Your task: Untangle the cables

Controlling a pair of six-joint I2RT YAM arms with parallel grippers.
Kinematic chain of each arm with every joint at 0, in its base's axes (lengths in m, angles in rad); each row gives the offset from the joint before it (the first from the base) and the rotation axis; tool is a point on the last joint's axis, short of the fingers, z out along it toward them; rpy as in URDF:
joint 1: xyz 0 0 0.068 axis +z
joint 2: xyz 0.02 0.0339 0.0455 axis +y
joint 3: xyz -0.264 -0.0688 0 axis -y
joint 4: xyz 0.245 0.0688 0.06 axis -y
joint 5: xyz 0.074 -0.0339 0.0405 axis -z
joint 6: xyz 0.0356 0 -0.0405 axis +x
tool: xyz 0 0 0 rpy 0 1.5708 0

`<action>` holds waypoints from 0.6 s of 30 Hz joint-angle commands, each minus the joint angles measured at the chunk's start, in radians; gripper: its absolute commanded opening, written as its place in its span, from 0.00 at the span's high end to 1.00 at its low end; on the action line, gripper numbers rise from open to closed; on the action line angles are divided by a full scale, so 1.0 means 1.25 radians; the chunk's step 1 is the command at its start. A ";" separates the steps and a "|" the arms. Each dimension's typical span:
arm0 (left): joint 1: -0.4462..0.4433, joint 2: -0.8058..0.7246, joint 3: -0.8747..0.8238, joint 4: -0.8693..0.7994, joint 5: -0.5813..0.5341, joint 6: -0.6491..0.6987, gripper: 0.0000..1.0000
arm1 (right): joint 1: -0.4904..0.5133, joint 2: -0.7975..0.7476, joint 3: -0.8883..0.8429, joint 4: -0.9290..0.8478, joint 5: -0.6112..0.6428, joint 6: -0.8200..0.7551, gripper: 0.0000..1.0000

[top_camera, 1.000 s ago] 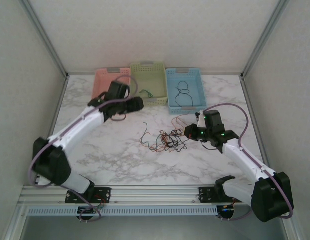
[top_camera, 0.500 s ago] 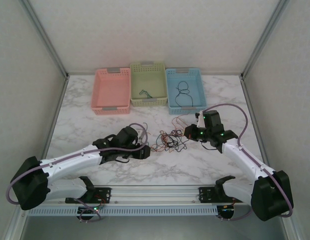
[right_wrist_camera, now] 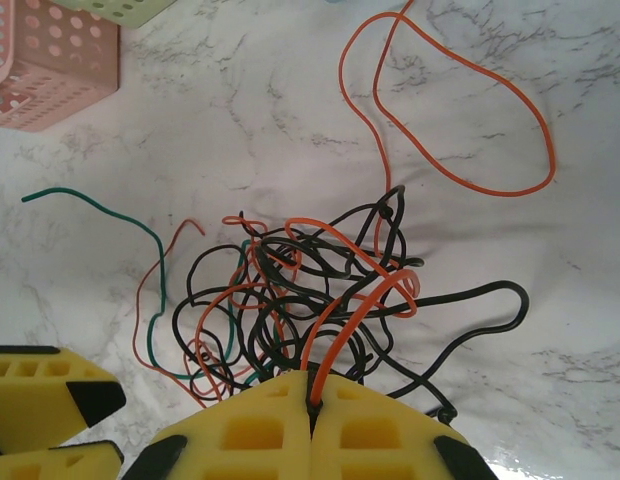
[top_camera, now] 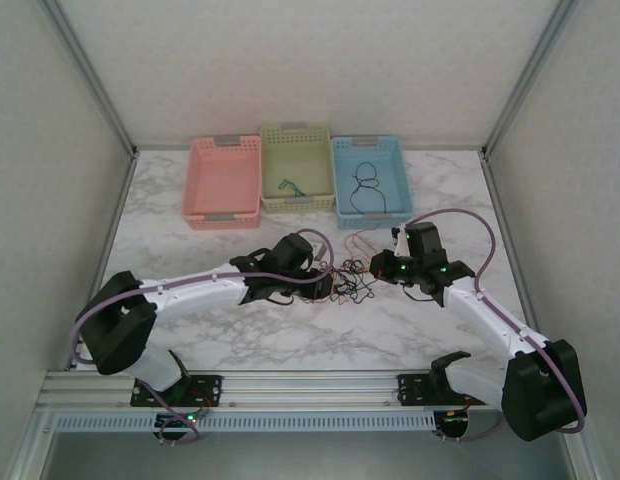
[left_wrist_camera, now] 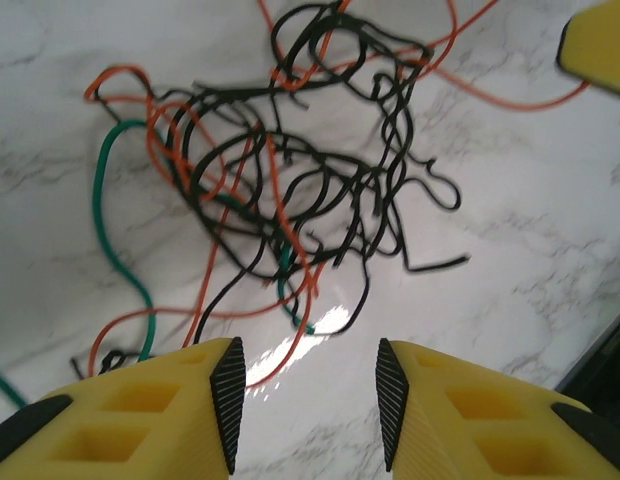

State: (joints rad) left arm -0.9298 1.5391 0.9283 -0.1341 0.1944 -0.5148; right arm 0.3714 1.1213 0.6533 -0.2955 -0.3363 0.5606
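While the right claw (right_wrist_camera: pixel 310 395) is clenched on a red-orange strand of the tangled cables (right_wrist_camera: pixel 300 290) lying mid desk (top_camera: pixel 240 330), the left claw (left_wrist_camera: pixel 305 395) hangs over the knot, released and empty. Likely next step: pinch one loose strand and draw it out.

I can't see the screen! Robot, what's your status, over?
Left gripper open, at the cables. Right gripper shut on a red-orange strand. Tangle not yet undone.

Marble counter (top_camera: pixel 230 345)
Tangled cables (top_camera: pixel 347 283) (orange, green, black) lie mid-counter; pink basket (top_camera: pixel 222 180), green basket (top_camera: pixel 296 130), blue basket (top_camera: pixel 367 141) along the far edge.
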 commanded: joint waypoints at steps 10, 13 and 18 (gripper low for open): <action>-0.019 0.094 0.076 0.025 -0.016 -0.036 0.63 | 0.008 0.002 -0.006 0.002 0.012 -0.002 1.00; -0.019 0.121 0.096 -0.001 -0.038 -0.031 0.64 | 0.008 0.001 -0.006 0.002 0.011 -0.003 1.00; -0.019 0.158 0.104 -0.003 -0.049 -0.035 0.65 | 0.008 0.003 -0.005 0.001 0.009 -0.003 1.00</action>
State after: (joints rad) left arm -0.9466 1.7088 1.0306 -0.1131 0.1608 -0.5507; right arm 0.3714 1.1213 0.6533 -0.2955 -0.3328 0.5606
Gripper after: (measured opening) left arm 0.355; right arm 0.056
